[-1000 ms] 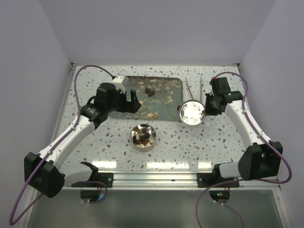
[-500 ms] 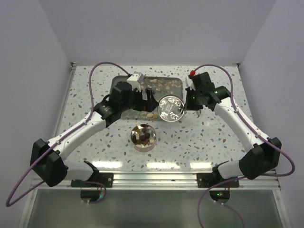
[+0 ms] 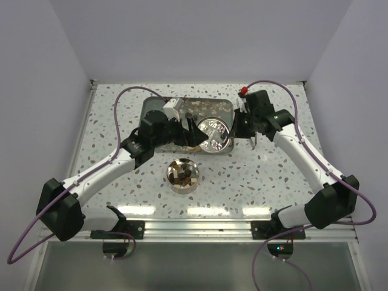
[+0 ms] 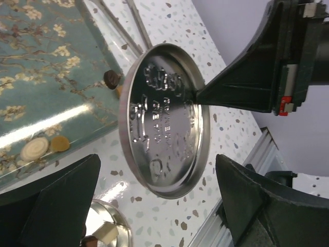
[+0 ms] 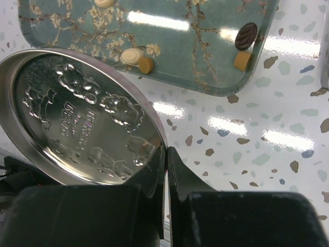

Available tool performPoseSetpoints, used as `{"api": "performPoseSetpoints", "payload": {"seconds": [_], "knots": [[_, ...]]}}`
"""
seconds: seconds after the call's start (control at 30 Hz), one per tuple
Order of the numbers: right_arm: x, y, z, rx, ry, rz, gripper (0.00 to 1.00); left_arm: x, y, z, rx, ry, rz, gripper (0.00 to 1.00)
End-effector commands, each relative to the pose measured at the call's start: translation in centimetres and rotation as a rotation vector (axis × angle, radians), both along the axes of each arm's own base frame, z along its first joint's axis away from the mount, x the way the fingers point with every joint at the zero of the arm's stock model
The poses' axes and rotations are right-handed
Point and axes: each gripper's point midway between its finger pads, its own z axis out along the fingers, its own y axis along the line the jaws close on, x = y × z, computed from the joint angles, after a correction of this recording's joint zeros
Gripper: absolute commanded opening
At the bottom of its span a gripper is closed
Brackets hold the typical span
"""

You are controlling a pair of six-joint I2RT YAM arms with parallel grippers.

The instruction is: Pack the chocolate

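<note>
A round silver tin point(image 3: 183, 176) holding several pieces of chocolate point(image 3: 182, 176) stands in front of the floral tray point(image 3: 206, 109). More chocolate lies loose on the tray: a dark piece point(image 5: 249, 35), a caramel one point(image 5: 242, 59) and a cream one point(image 5: 128, 55). My right gripper point(image 5: 167, 154) is shut on the rim of the embossed tin lid point(image 5: 82, 118), holding it tilted above the tray's near right corner. My left gripper point(image 4: 157, 170) stands wide open, facing the lid point(image 4: 164, 121) without touching it.
Metal tongs point(image 4: 123, 25) lie on the speckled table beyond the tray's right end. The tray point(image 5: 169, 46) fills the table's middle back. The aluminium rail point(image 3: 194, 227) runs along the near edge.
My right gripper has carried the lid leftward from the table's right side to the tray's near right corner. My left arm has swung right, towards the lid, still open.
</note>
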Motion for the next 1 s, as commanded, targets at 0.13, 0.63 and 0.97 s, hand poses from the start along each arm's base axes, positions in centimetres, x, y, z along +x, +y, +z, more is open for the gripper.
{"api": "performPoseSetpoints", "payload": {"seconds": [0.13, 0.63, 0.97], "knots": [[1.0, 2.7, 3.2, 0.117, -0.075, 0.057, 0.00, -1.3, -2.6, 3.9, -0.243, -0.036, -0.113, 1.00], [0.5, 3.5, 3.7, 0.152, -0.084, 0.091, 0.00, -0.9, -2.9, 2.7, -0.226, 0.018, -0.106, 0.67], [-0.7, 3.0, 4.2, 0.136, -0.098, 0.117, 0.00, -0.2, -2.9, 1.6, -0.195, 0.052, -0.075, 0.38]]}}
